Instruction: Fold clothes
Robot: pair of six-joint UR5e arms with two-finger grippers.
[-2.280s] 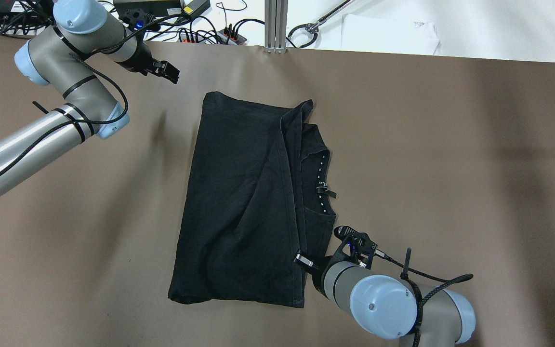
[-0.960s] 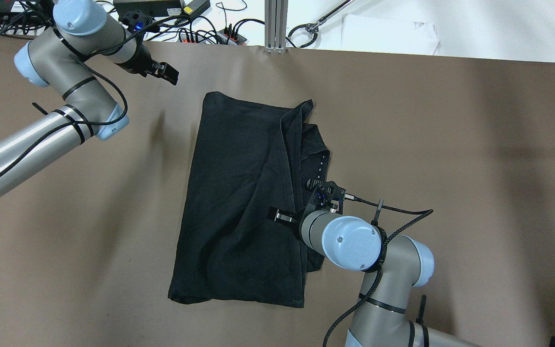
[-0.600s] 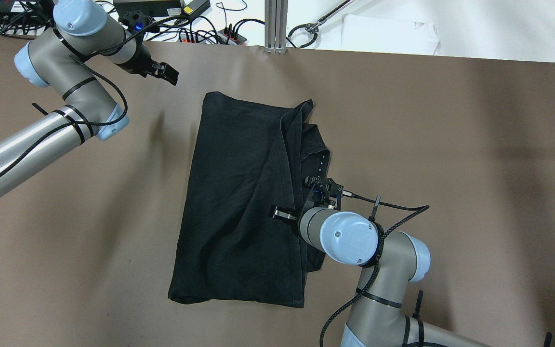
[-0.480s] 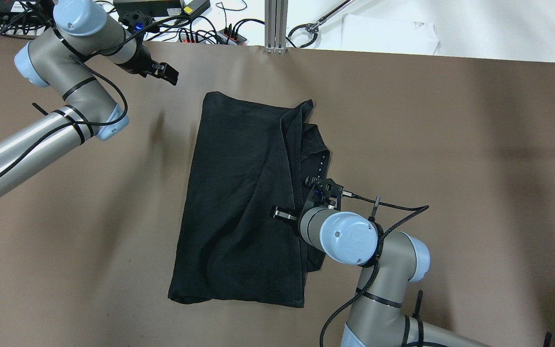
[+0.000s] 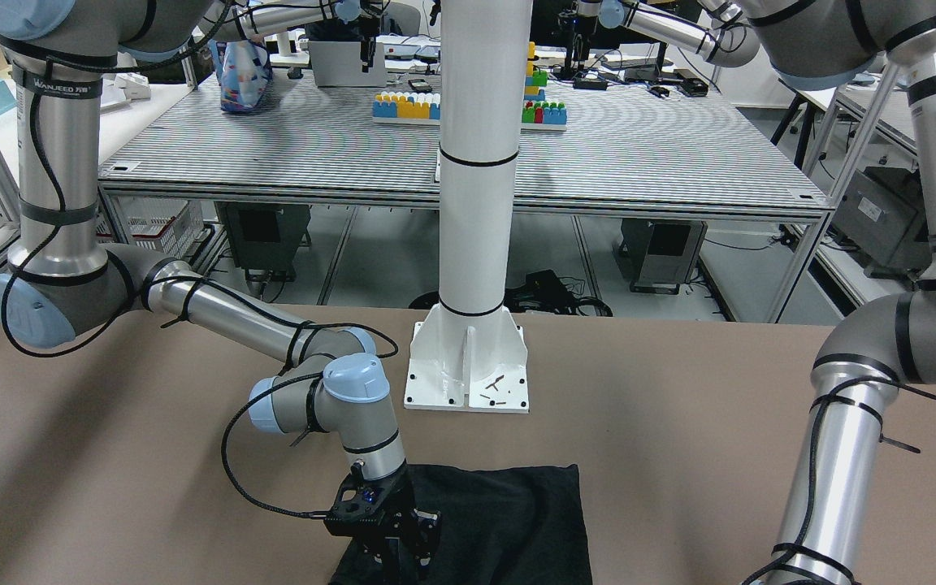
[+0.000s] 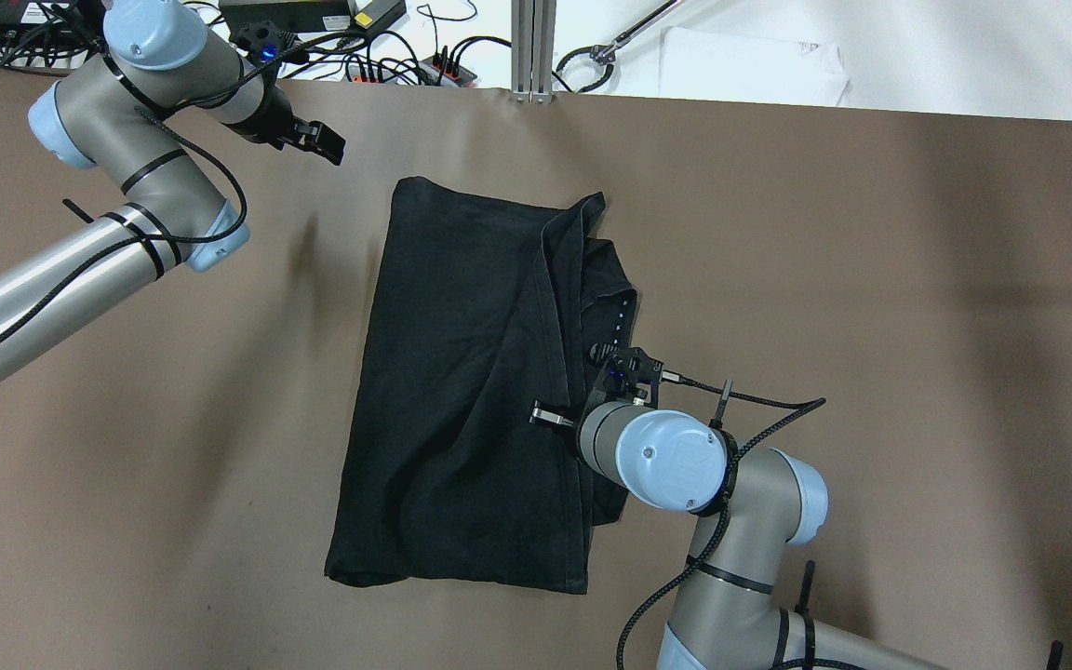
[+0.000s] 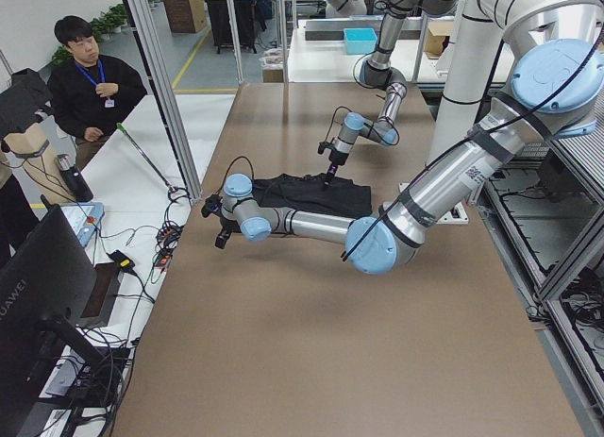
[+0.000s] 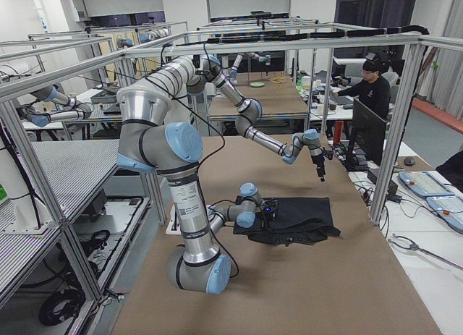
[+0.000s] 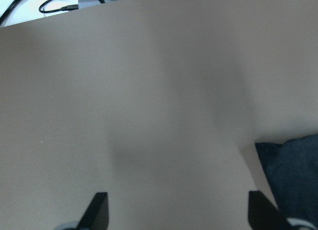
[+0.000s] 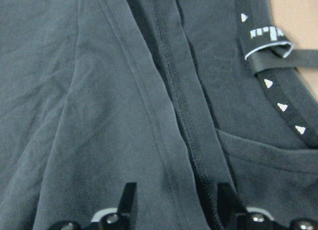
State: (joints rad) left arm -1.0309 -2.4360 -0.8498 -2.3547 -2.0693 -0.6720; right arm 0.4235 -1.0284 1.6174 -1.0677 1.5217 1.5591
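The clothes are one black garment (image 6: 471,372) lying partly folded on the brown table (image 6: 871,279), with a hemmed flap running down its right part and the neck label (image 10: 268,41) showing. My right gripper (image 6: 547,416) is open and low over the hem (image 10: 174,91) at the garment's right middle; the hem runs between its fingertips (image 10: 128,195). It also shows in the front view (image 5: 391,546). My left gripper (image 6: 322,144) is open and empty above bare table, left of the garment's far left corner (image 9: 293,175).
The white pillar (image 5: 476,203) stands with its base on the robot's side of the garment. Cables and power strips (image 6: 406,60), an aluminium post (image 6: 533,46) and a white sheet (image 6: 750,65) lie past the table's far edge. An operator (image 7: 90,88) stands beyond it.
My right gripper has moved from the garment's near right corner to the middle of the hem. The left arm and the garment have not moved.
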